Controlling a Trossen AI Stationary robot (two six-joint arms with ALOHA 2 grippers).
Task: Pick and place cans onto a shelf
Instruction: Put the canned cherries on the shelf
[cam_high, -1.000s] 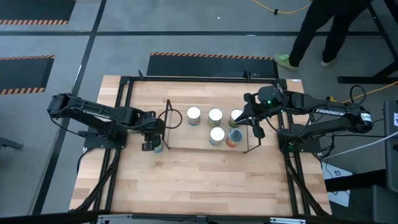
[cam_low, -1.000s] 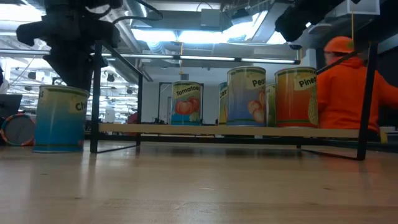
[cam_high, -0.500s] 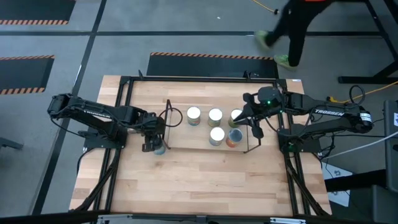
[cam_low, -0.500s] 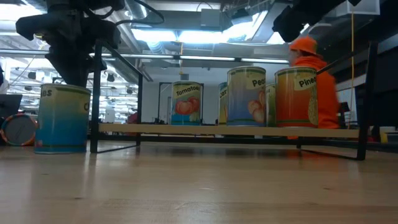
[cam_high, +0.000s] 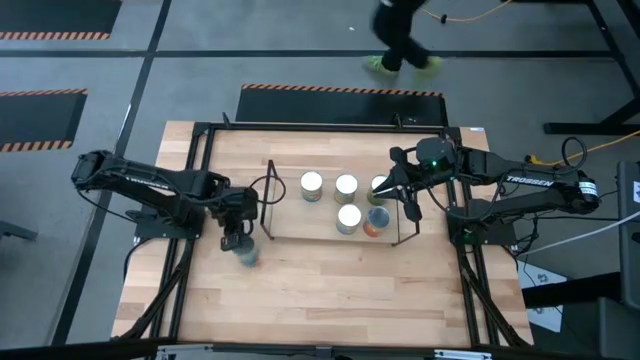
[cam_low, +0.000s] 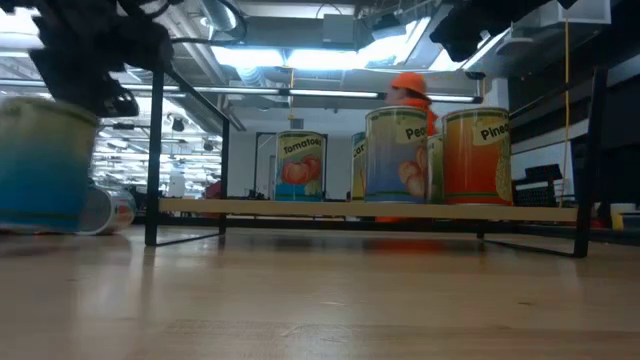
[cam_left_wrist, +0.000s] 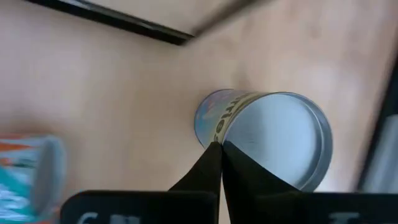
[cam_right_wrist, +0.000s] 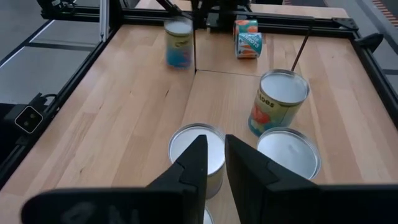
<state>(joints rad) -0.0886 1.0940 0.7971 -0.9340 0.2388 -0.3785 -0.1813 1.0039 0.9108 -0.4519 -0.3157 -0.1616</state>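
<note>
A blue-labelled can (cam_high: 246, 256) with a silver top (cam_left_wrist: 280, 140) hangs from my left gripper just above the table, left of the shelf (cam_high: 300, 238), smeared by motion in the low view (cam_low: 45, 160). My left gripper (cam_high: 237, 240) is shut on its rim. The shelf is a light board on black wire legs (cam_low: 360, 209) and carries several upright cans, among them tomatoes (cam_low: 300, 165), peaches (cam_low: 397, 155) and pineapple (cam_low: 477, 155). My right gripper (cam_right_wrist: 214, 146) hovers over the shelf's right-hand cans (cam_right_wrist: 198, 152), fingers a little apart, nothing between them. My left gripper's shut fingertips (cam_left_wrist: 219, 149) grip the blue can's top rim (cam_left_wrist: 229, 140) at its side. They come slanting down from above. The can's thin rim is between the fingers. The can is lifted a little off the table; whether it hangs straight I cannot tell through the blur.
Two orange-and-teal cans (cam_right_wrist: 247, 36) lie on the table by the left arm. The black table-edge frame (cam_high: 200, 200) runs round the wooden top. The near half of the table (cam_high: 330, 290) is bare wood. A person (cam_high: 400, 35) walks on the floor beyond the far edge.
The blue can has been lifted and carried from beside the shelf's left end toward the table's near edge and is blurred in motion. My left gripper has turned at the wrist above it. The person beyond the table has walked from right to left.
</note>
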